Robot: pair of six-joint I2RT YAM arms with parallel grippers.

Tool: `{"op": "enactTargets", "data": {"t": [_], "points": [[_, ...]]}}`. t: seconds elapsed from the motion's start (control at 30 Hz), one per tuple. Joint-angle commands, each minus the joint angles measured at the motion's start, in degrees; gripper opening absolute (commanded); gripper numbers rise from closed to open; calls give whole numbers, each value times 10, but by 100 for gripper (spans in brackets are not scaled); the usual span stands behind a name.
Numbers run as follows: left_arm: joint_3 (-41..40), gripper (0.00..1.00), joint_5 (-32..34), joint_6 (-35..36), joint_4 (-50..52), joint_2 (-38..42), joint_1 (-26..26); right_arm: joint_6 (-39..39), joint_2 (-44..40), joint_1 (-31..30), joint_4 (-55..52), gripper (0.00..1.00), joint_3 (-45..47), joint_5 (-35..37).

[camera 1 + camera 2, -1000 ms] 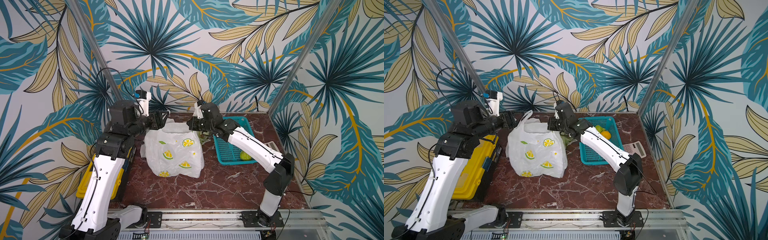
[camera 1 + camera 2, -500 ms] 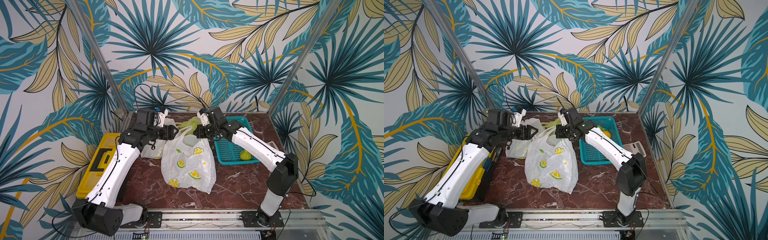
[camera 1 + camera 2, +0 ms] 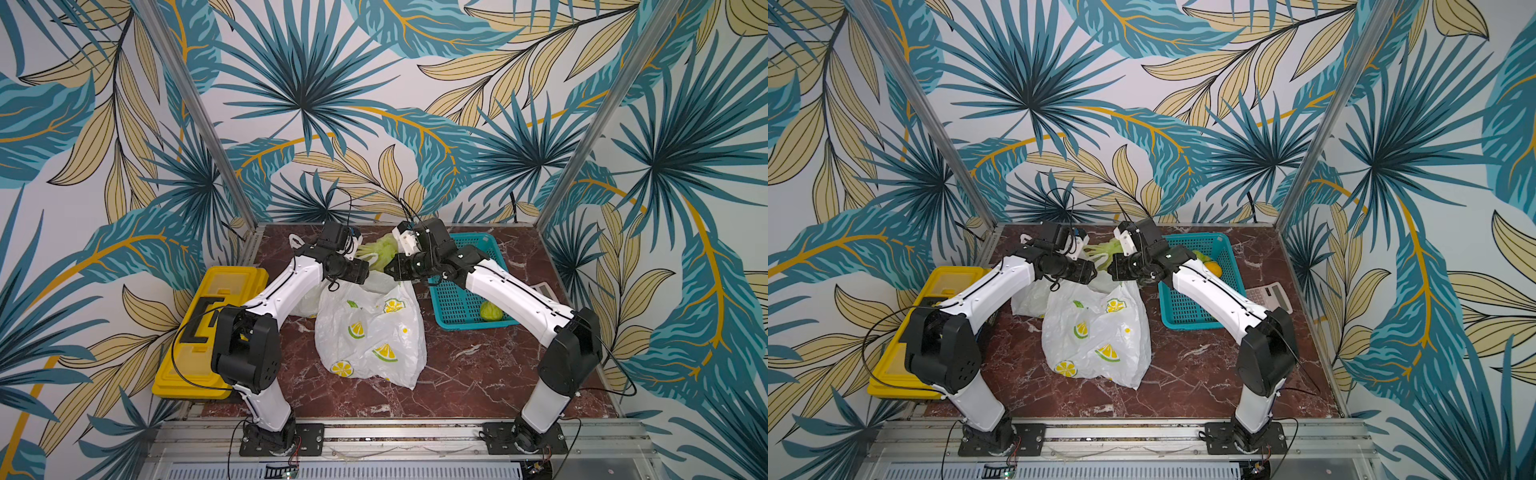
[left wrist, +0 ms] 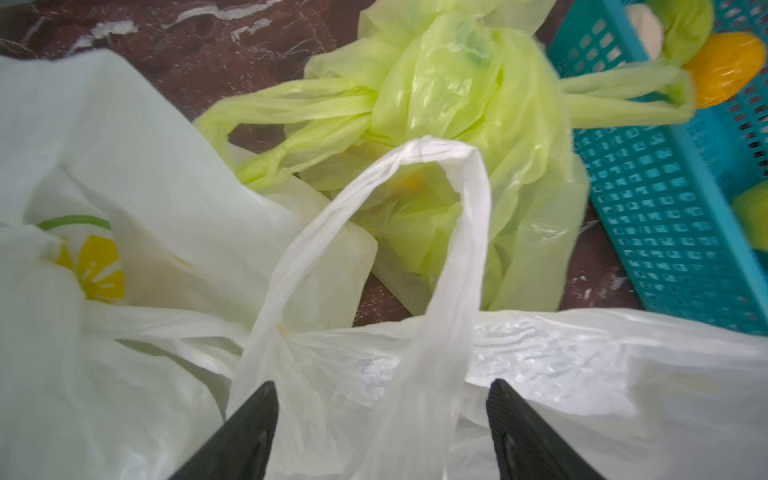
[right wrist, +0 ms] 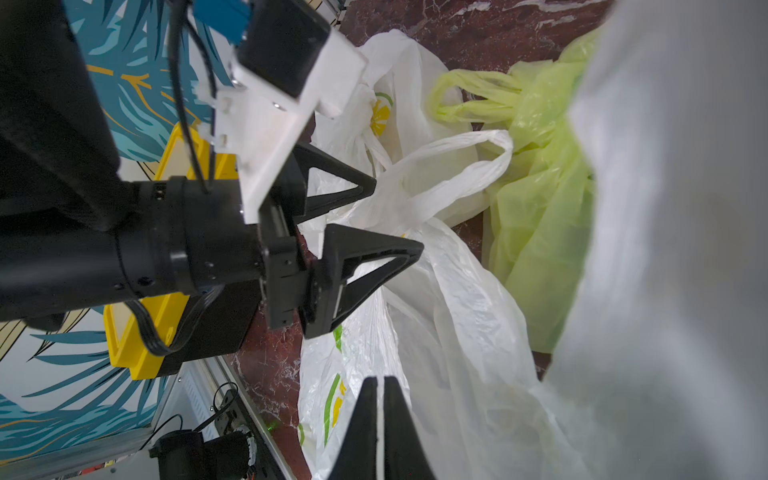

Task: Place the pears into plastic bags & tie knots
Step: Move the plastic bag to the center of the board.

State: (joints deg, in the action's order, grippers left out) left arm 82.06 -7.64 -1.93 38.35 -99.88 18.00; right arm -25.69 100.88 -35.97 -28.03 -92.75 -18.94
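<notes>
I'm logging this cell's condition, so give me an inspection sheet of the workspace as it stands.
Surface: red marble tabletop, bags resting on it.
Job's things: lemon-print bag centre, handle untied; yellow-green bag behind, looks knotted; second white bag behind left arm; green pear in basket.
Clutter: yellow case, calculator, orange fruit.
Grippers: left gripper open astride the handle; right gripper shut, grip unclear.
Cables: black cable looped under left wrist.
Surroundings: leaf-print walls, metal posts.
</notes>
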Motion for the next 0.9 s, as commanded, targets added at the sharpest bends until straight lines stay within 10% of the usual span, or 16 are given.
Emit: {"op": "enactTargets", "data": {"t": [0.0, 0.17, 0.33, 0.57, 0.87], "points": [[36, 75, 72, 20, -14, -30, 10, -3, -7, 2, 21, 9, 15, -15], [69, 56, 65, 6, -14, -74, 17, -16, -23, 7, 24, 11, 31, -11], [55, 1, 64, -5, -10, -17, 3, -31, -68, 22, 34, 26, 89, -9], [22, 0, 22, -41, -11, 118, -33, -51, -168, 63, 22, 61, 204, 0], [9, 0, -47, -19, -36, 193, -43, -16, -188, 211, -45, 71, 245, 177]]}}
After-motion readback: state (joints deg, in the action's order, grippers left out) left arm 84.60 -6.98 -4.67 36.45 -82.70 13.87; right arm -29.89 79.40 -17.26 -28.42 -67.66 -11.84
